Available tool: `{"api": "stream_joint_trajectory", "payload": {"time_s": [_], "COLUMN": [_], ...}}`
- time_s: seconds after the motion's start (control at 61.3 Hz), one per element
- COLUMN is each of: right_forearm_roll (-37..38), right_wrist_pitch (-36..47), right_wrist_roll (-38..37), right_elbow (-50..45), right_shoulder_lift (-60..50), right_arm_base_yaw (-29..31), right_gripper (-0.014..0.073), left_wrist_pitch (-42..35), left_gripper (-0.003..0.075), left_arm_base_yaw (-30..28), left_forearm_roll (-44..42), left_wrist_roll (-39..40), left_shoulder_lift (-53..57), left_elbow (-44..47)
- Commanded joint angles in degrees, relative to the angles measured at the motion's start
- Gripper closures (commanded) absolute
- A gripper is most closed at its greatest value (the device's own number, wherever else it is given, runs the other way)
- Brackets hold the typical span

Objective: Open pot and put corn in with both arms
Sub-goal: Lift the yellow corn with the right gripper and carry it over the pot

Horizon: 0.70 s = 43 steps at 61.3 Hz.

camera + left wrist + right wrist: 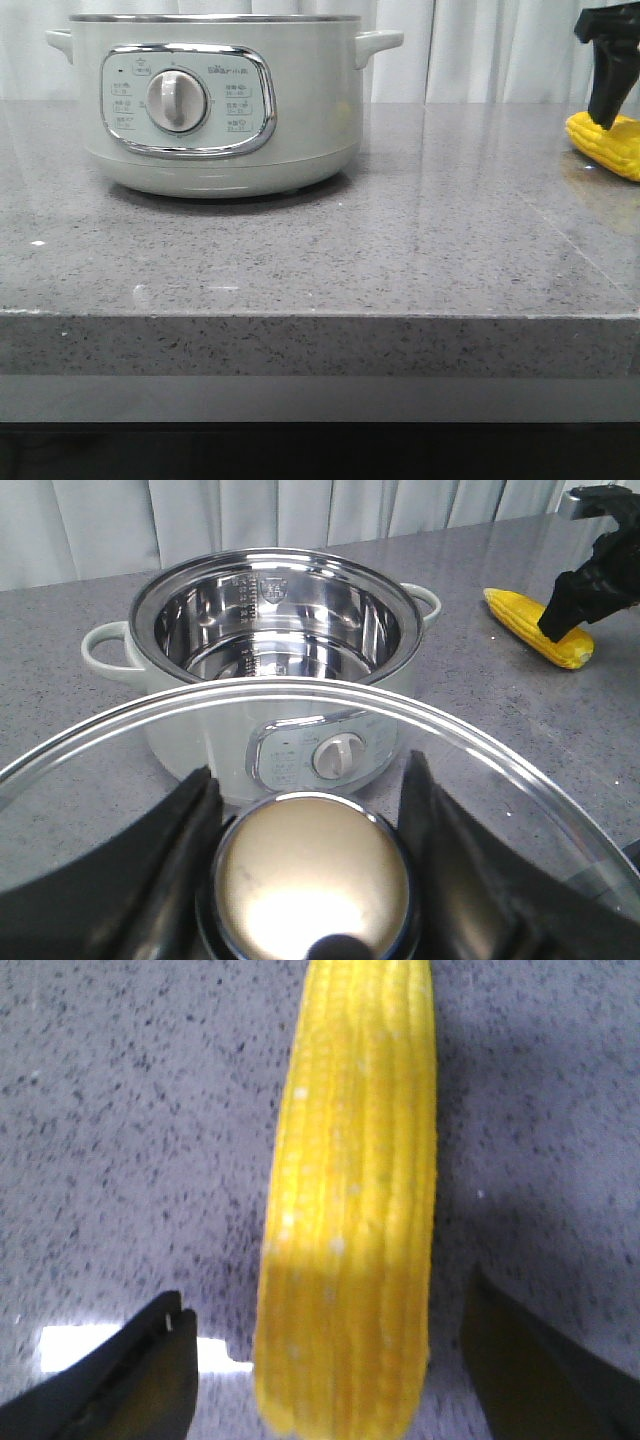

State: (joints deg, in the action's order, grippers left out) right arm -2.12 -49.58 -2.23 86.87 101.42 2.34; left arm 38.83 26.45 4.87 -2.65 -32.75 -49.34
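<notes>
Probably a kitchen-style setup: speckled grey stone countertop (400, 250), electric pot (215, 100), pale curtains (480, 50) behind.

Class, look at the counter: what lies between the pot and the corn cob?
Nothing: between the pot and the corn there is only bare grey counter, clearest in the left wrist view.

Cream pot (215, 105) stands open (steel-lined); yellow corn (606, 144) lies well right.

A grey speckled stone countertop (330, 240) fills the scene, glossy with pale reflections. Behind its far edge hang white pleated curtains (480, 50). Below its thick front edge lies darkness.
</notes>
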Motion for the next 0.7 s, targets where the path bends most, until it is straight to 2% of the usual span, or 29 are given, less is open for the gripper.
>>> {"api": "stream_joint_trajectory", "payload": {"time_s": [0.0, 0.539, 0.604, 0.685], "right_forearm_roll": [0.7, 0.9, 0.9, 0.9], "right_wrist_pitch": [3.7, 8.3, 8.0, 7.7], "right_wrist_roll": [0.3, 0.3, 0.3, 0.3], "right_elbow": [3.2, 6.0, 6.0, 6.0], "right_shoulder_lift": [-0.3, 5.5, 5.7, 5.9], "right_arm_base_yaw": [0.5, 0.5, 0.5, 0.5], "right_gripper": [0.0032, 0.0037, 0.0070, 0.0174], "left_wrist_pitch": [-8.3, -8.3, -8.3, -8.3], "left_gripper": [0.0503, 0.0503, 0.0503, 0.0503], "left_arm_base_yaw": [0.4, 0.4, 0.4, 0.4], "left_forearm_roll": [1.0, 1.0, 1.0, 1.0], "left_wrist_roll": [0.4, 0.4, 0.4, 0.4], "left_shoulder_lift": [0.2, 0.2, 0.2, 0.2], "left_elbow": [-2.0, -2.0, -2.0, -2.0]}}
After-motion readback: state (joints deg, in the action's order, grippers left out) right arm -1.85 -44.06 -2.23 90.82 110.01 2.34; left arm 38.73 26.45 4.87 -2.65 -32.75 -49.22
